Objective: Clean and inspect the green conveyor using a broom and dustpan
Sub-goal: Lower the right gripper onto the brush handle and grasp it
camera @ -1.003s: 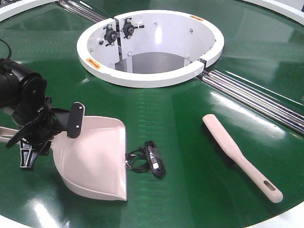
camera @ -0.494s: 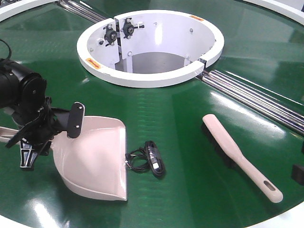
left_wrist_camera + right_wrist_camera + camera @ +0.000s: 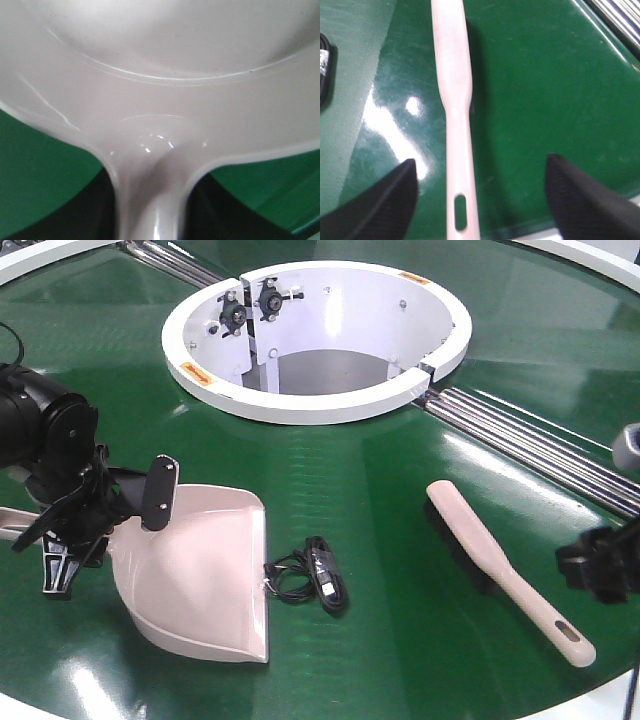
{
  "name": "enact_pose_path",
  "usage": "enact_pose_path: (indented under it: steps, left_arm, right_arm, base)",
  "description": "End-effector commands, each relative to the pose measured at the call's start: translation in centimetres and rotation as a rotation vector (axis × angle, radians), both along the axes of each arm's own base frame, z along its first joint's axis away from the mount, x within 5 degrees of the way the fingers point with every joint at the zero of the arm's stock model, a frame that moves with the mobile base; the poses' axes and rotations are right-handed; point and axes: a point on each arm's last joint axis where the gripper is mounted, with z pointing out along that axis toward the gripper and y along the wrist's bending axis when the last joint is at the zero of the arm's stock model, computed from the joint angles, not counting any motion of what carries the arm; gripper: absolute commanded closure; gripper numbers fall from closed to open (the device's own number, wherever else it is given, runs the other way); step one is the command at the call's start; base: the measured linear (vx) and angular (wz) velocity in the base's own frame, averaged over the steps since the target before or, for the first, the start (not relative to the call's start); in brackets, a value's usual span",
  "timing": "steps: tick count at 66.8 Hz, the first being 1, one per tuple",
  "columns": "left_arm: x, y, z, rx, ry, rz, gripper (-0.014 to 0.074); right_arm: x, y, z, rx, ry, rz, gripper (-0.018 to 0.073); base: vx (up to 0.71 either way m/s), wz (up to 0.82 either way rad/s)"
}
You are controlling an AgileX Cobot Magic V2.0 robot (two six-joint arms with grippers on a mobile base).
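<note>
The pinkish-beige dustpan (image 3: pixel 200 570) lies on the green conveyor (image 3: pixel 350 470) at the left. My left gripper (image 3: pixel 105 535) is shut on its handle where it meets the scoop; the left wrist view shows that handle (image 3: pixel 150 210) pinched between the dark fingers. The slim beige broom (image 3: pixel 500 565) lies diagonally at the right, slotted end nearest the belt's front edge. My right gripper (image 3: pixel 600 572) hangs just right of the broom's handle. In the right wrist view it (image 3: pixel 480 160) stands open, its two fingers straddling the slotted handle (image 3: pixel 457 150) without touching it.
A small black coiled cable (image 3: pixel 315 575) lies right in front of the dustpan's flat edge. The white ring opening (image 3: pixel 300 408) is at the belt's centre, and silver rails (image 3: pixel 540 445) run off to the right. The belt's front edge passes just in front of the broom's handle end.
My right gripper has come into the front view from the right edge and now sits beside the broom's handle. The left gripper, dustpan, broom and cable have not moved.
</note>
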Motion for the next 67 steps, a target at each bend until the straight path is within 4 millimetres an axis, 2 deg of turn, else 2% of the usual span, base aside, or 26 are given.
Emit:
enact_pose_path:
  steps: [1, 25, 32, 41, 67]
  left_arm:
    - [-0.2, -0.3, 2.3, -0.032, -0.072, -0.005, 0.0594]
    - [-0.2, -0.3, 2.3, -0.032, -0.072, -0.005, 0.0594]
    - [-0.2, -0.3, 2.3, -0.032, -0.072, -0.005, 0.0594]
    - [-0.2, -0.3, 2.3, -0.032, -0.072, -0.005, 0.0594]
    - [-0.2, -0.3, 2.3, -0.032, -0.072, -0.005, 0.0594]
  right_arm:
    - [1.8, 0.3, 1.4, 0.028, -0.024, 0.007, -0.0013]
    - [6.8, 1.5, -0.9, 0.018, 0.258, 0.085, 0.003]
    - [7.6, 2.9, -1.9, -0.042, 0.333, 0.154, 0.003]
    - [8.9, 3.7, -3.6, -0.1, 0.412, 0.146, 0.003]
    - [11.1, 3.7, -7.9, -0.151, 0.541, 0.114, 0.003]
  base:
    - [0.0, 0.0]
    - [0.0, 0.0]
    - [0.0, 0.0]
    - [0.0, 0.0]
    - [0.0, 0.0]
